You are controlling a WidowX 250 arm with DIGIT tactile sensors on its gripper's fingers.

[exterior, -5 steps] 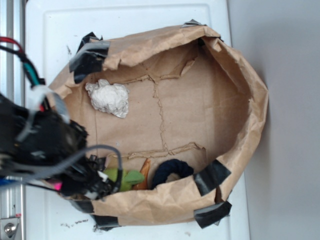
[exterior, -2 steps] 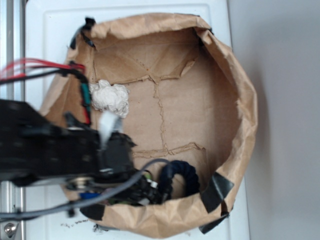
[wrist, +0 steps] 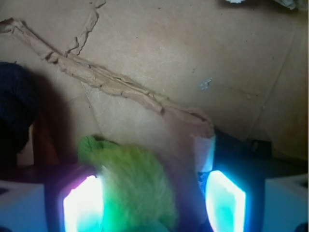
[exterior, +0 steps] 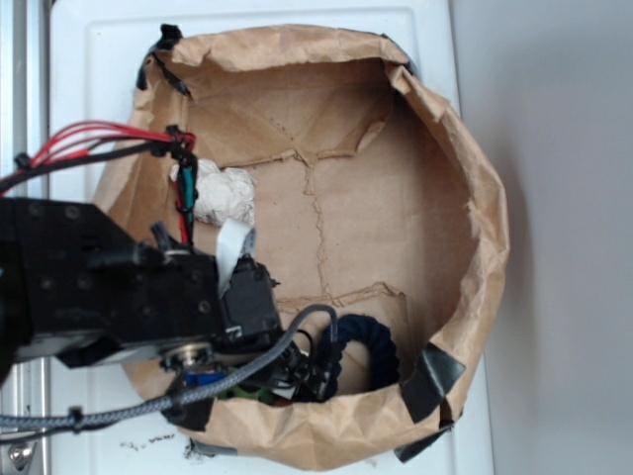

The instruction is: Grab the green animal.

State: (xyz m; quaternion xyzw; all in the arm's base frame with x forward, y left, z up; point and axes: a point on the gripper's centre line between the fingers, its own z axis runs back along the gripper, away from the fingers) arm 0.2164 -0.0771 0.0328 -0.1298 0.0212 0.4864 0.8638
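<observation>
Gripper (wrist: 153,200) low inside paper bag (exterior: 465,178), jaws wide apart, nothing clamped. Green animal (wrist: 135,186) between fingers, against left one, at 6 o'clock in wrist view. Dark rope ring (exterior: 361,341) just beside, toward 9 o'clock.

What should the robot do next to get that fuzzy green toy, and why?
Probably close the tool. In the wrist view the green animal already sits between the two open fingers, nearer the left one, with the navy rope ring off to the side.
</observation>
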